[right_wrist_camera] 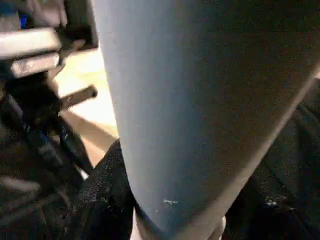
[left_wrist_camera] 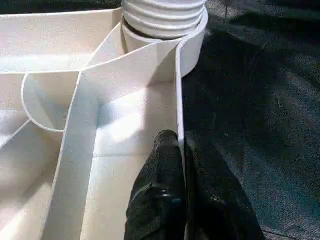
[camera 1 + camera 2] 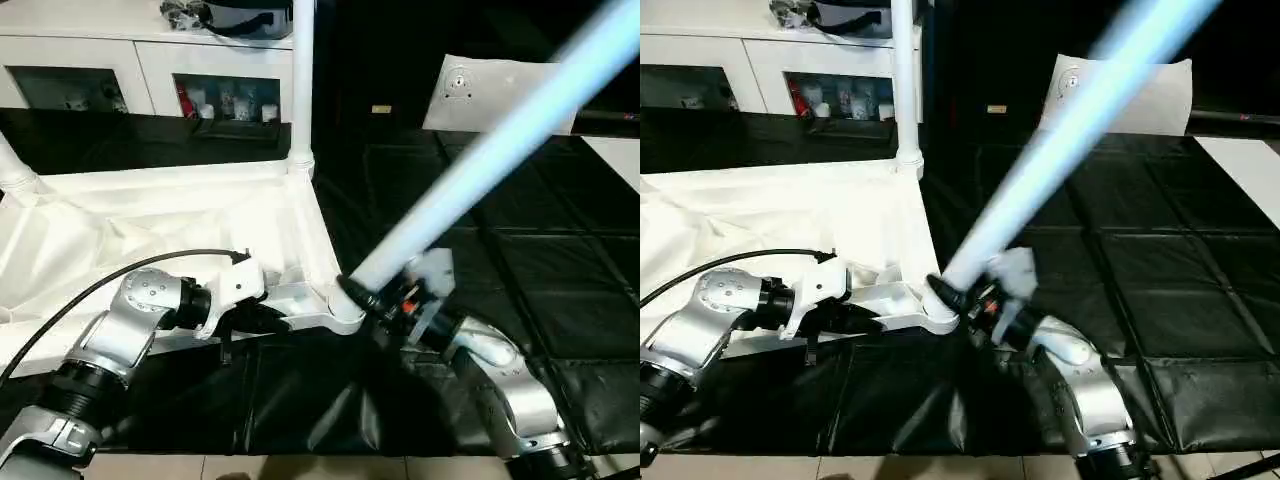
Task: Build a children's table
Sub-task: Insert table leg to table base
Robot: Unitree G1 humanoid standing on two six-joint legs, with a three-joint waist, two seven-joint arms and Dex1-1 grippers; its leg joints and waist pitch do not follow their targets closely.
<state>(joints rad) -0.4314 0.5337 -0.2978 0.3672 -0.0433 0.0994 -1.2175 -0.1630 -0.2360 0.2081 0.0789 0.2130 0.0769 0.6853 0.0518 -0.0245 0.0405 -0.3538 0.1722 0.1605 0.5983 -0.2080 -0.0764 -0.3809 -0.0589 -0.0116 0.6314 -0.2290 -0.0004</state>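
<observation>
The left end effector (image 3: 262, 318) sits low in the left half of the head view, its 2 fingers (image 2: 165, 200) pinched almost shut on the thin rim wall of the upturned tabletop (image 3: 200, 215), pinning it to the black-covered bench (image 3: 560, 300). Just right of centre, the right end effector (image 3: 395, 300) is about half open around the thick base of a long white leg (image 3: 480, 160), which slants up toward the upper right corner of the frame. Its foot meets the near corner socket (image 3: 345, 310) at a tilt rather than square on. Another leg (image 3: 301, 80) already stands upright in the far corner socket, top centre, and part of one more shows at the left edge.

To do this step well, I'd say the slanted leg should be brought upright first, so its axis lines up with the socket, then pressed or twisted home while the left grip keeps the rim from sliding. Forcing it in crooked could jam it.
</observation>
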